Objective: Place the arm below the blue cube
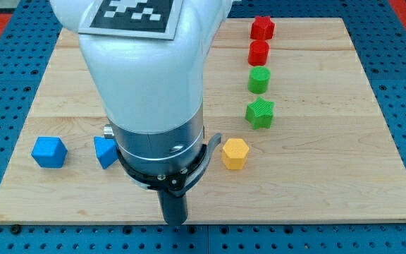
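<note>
The blue cube (49,152) sits at the view's far left of the bench (330,176), close to its left edge and well apart from the coloured column on the right. Just right of the cube, a second blue block (105,152) shows only in part, its right side hidden behind the arm's grey lower part; its shape cannot be made out.

Further right of the cube, my tip (174,221) touches down near the bench's bottom edge. It is lower in the view than the cube, but well off to the cube's right, past the second blue block. The tool is a bare rod: it has nothing that opens and holds no block.

Right again, a yellow block (235,153) lies level with the cube. Beyond it, green star (259,113), green block (259,80) and two red blocks (259,52) (262,27) climb toward the view's top.

By my judgement the task is partly done: the height looks right, and what is left is a slide leftward until my tip lies directly under the cube.
</note>
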You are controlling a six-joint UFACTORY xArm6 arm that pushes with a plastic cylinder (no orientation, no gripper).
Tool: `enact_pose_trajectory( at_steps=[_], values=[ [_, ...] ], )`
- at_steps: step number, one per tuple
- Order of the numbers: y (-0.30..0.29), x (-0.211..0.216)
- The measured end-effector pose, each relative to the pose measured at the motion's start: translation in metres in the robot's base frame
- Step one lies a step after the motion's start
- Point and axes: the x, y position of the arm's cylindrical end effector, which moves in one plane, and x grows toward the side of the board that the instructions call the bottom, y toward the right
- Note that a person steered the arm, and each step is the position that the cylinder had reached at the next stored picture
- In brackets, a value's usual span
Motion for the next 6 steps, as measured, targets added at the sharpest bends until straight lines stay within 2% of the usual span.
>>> enact_pose_trajectory(
  at_steps=[2,3,4,5,6],
  values=[
    [-0.01,0.0],
    [-0.065,-0.002],
    [-0.108,-0.039],
    [-0.128,-0.054],
    [-0.145,-0.05]
  ],
)
